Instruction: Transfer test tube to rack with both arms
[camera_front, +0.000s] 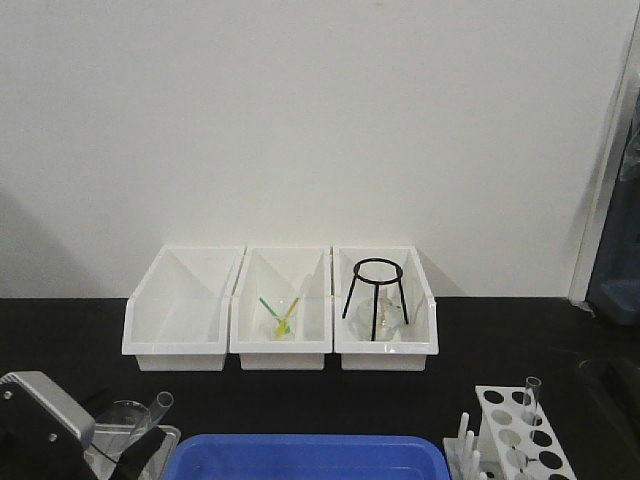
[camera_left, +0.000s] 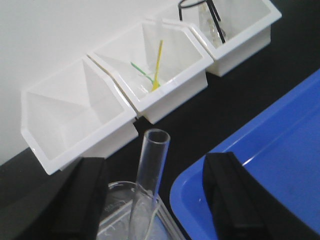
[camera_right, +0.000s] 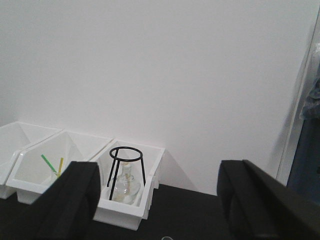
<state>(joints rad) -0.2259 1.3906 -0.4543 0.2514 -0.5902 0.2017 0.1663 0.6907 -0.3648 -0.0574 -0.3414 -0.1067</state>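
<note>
The test tube (camera_left: 151, 165) is a wide clear glass tube. It leans with its open rim up in a clear container (camera_left: 117, 220). My left gripper (camera_left: 157, 167) is open, with its two black fingers on either side of the tube and apart from it. In the front view the tube (camera_front: 158, 408) stands at the bottom left beside my left arm (camera_front: 40, 425). The white rack (camera_front: 520, 440) stands at the bottom right and holds a slimmer clear tube (camera_front: 531, 395). My right gripper (camera_right: 160, 172) is open and empty, and faces the bins and the wall.
Three white open-fronted bins (camera_front: 280, 345) stand in a row at the back; one holds coloured sticks (camera_front: 280, 315), one a black tripod (camera_front: 377, 295) over a flask. A blue tray (camera_front: 305, 458) lies at the front between container and rack. The tabletop is black.
</note>
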